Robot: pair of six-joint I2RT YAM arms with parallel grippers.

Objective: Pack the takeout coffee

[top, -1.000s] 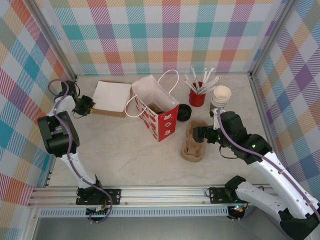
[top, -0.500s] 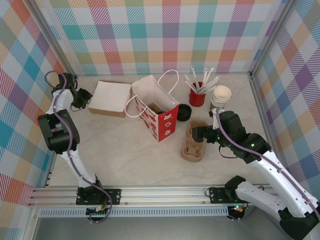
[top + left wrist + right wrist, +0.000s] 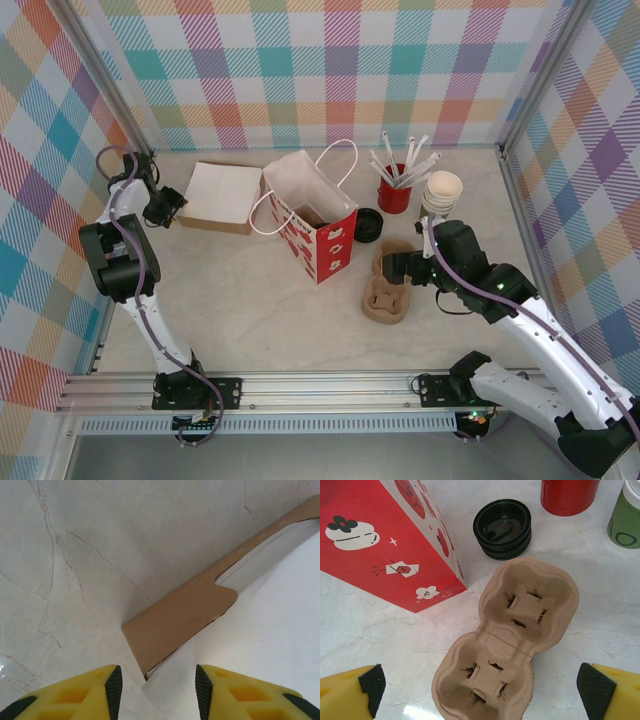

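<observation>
Where the lidded green paper cup lies relative to either gripper cannot be told. The right gripper [image 3: 483, 684], its yellow fingers spread wide and empty, hangs over one moulded brown pulp carrier [image 3: 520, 625] with two slotted wells. Beyond it stand one short stack of glossy round black plastic lids [image 3: 502, 527], one red patterned paper bag [image 3: 380, 545], one red cylindrical holder [image 3: 394, 195] of white sticks, and one stack of lidless green paper cups [image 3: 442, 190]. The left gripper [image 3: 158, 687], jaws parted and empty, hovers at a corner of one flat white-and-brown cardboard box [image 3: 180, 620] on the veined marble tabletop [image 3: 75, 555].

Marble table [image 3: 250, 300] w/ red bag [image 3: 315, 225], carrier [image 3: 388, 285], box [image 3: 222, 195], lids [image 3: 368, 224], cups [image 3: 442, 192]
</observation>
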